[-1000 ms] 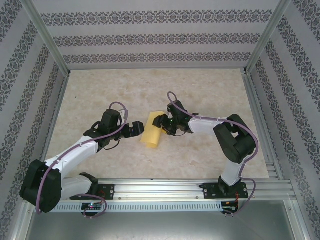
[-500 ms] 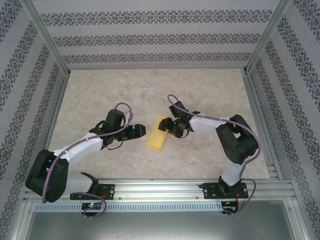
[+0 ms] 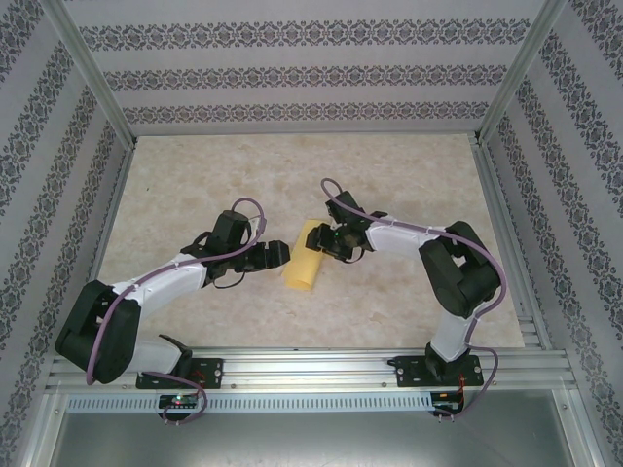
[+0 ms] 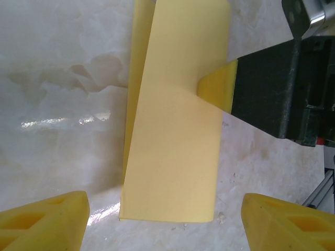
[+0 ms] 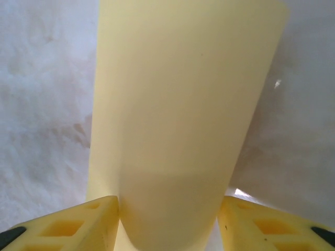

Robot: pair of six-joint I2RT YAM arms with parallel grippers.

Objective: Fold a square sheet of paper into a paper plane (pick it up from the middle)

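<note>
**Folded yellow strip between two grippers at mid-table**

The square sheet of paper, folded into a narrow strip, lay on the table near its middle. The left gripper sat at the strip's left side, its fingers wide apart and touching nothing. The right gripper straddled the strip's far end, with its fingers partly apart against the long edges and the paper bowed between them. Whether it truly pinched the paper could not be told.
</note>
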